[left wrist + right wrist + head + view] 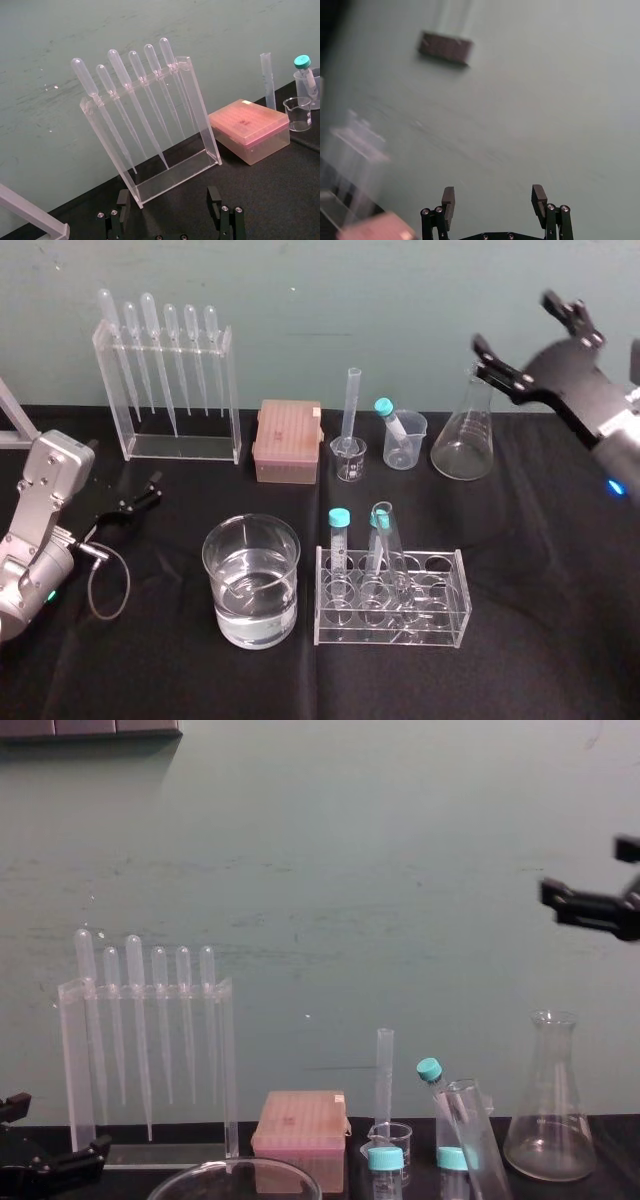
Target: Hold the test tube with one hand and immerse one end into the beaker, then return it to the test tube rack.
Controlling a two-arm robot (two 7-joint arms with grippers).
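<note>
- Black cloth table against a teal wall. The tube rack (452, 612) sits front and centre, and all places below are given from it.
- Test tube (390, 545) stands in the rack's middle holes, leaning, open rim up. Teal-capped tubes (340, 525) sit just beside it in the same rack.
- Beaker (288, 585), part full of clear liquid, is just left of the rack, apart from it.
- Right gripper (513, 320) is high up, behind and right of the rack, above the flask (463, 440). Fingers are spread wide, nothing held.
- Left gripper (152, 490) is low and well left of the rack, past the beaker. Fingers are apart and empty; it looks parked.
- Judged step: reach for the test tube. Nothing of the task is done yet.
- To do it well: come down over the rack, match the tube's lean and close on its upper part below the rim, clear of the capped tube close by.
- Lift along the tube's axis until the bottom clears the rack, then move left to the beaker.
- Likely risks: the glass slips, or the light rack lifts with the tube.
</note>
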